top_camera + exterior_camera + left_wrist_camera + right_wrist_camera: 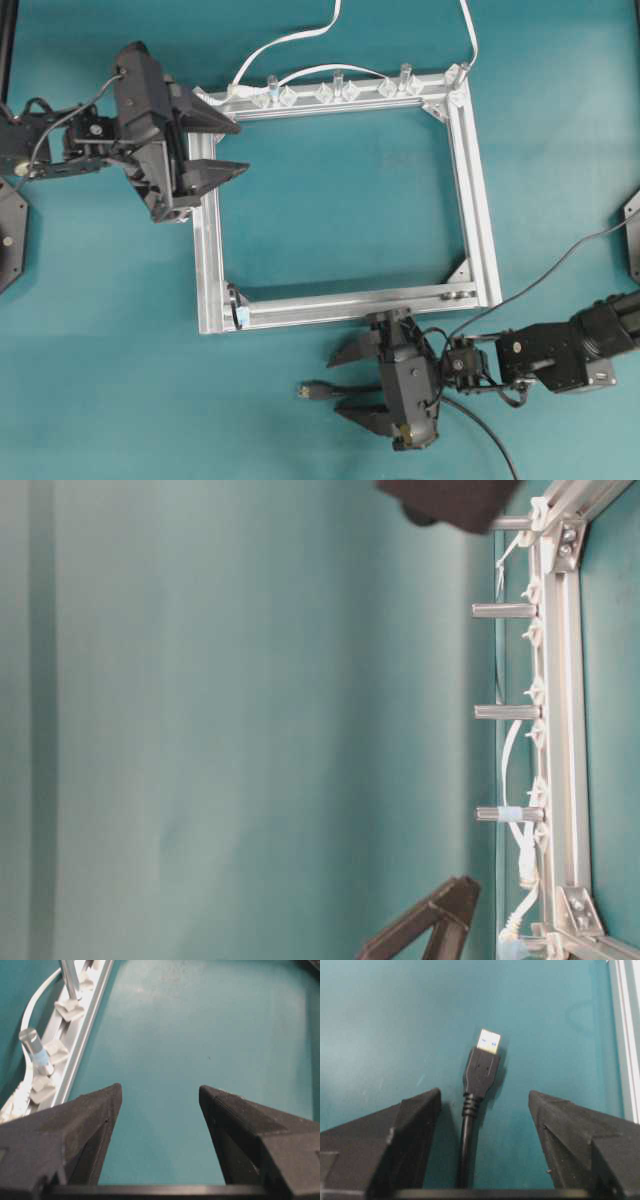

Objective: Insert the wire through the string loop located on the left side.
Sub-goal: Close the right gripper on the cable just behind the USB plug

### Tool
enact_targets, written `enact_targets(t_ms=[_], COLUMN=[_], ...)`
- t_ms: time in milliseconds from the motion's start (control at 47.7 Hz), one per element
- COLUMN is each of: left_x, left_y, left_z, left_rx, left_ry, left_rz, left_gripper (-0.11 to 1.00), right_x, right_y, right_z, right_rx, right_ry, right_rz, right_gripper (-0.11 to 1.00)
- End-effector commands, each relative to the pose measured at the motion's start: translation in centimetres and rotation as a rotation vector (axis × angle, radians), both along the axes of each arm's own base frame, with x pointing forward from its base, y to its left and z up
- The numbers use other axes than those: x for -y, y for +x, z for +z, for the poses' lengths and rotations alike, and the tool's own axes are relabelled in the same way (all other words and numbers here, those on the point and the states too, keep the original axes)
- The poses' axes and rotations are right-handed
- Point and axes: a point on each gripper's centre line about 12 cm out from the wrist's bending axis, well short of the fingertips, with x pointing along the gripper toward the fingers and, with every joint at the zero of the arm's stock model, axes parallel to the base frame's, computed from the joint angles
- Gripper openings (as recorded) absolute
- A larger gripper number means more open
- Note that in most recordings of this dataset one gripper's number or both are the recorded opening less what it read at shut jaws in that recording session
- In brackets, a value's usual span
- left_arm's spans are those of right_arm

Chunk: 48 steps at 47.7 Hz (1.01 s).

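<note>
Both arms are matte black and boxy, loose black cables looping round their wrists. The left end effector (222, 146) carries two wedge-shaped, grainy-textured fingers (75, 1130); the right end effector (352, 378) matches it, small silver screws dotting its wrist housing.

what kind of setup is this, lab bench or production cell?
Most likely a lab test bench: a teal tabletop with only a practice rig on it, an aluminium frame fitted with clear clips, a white cable and a loose USB wire. No production fixtures visible.
</note>
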Motion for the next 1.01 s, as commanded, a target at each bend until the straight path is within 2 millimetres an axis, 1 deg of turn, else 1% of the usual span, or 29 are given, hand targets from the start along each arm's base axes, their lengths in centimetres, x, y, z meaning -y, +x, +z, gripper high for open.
enact_targets(t_ms=[0,356,482,545,587,629,712,775,817,985], left_x=[0.1,0.4,0.5,0.5,0.6,0.5,0.6,0.7,0.7,0.7], left_y=[-0.2,-1.2,-1.7,-1.8,-1.9,-2.0,-2.2,-2.4,-2.5,-2.8], left_z=[0.7,0.6,0.4,0.4,0.4,0.4,0.5,0.5,0.5,0.5], left_rx=[0.025,0.025,0.019,0.022,0.022,0.023,0.027,0.028,0.028,0.031], left_ry=[0.009,0.009,0.006,0.007,0.007,0.009,0.008,0.010,0.008,0.009], left_rz=[-0.006,-0.006,-0.007,-0.007,-0.007,-0.006,-0.007,-0.007,-0.007,-0.005], left_gripper=[0.73,0.73,0.73,0.73,0.73,0.73,0.73,0.73,0.73,0.73], right_x=[-0.4,0.0,0.0,0.0,-0.1,-0.1,-0.2,-0.3,-0.3,-0.4], right_y=[0.4,0.1,-0.1,-0.3,-0.4,-0.4,-0.5,-0.6,-0.6,-0.5], right_z=[0.7,-0.2,-0.6,-0.9,-1.0,-1.1,-1.3,-1.4,-1.4,-1.3], right_rx=[0.020,-0.012,-0.044,-0.062,-0.077,-0.086,-0.102,-0.112,-0.115,-0.110], right_ry=[0.013,0.023,0.013,-0.005,-0.018,-0.037,-0.060,-0.071,-0.072,-0.074], right_rz=[-0.002,-0.040,-0.032,-0.017,-0.007,0.008,0.028,0.038,0.040,0.043], right_gripper=[0.76,0.76,0.72,0.65,0.59,0.50,0.26,0.13,0.11,0.11])
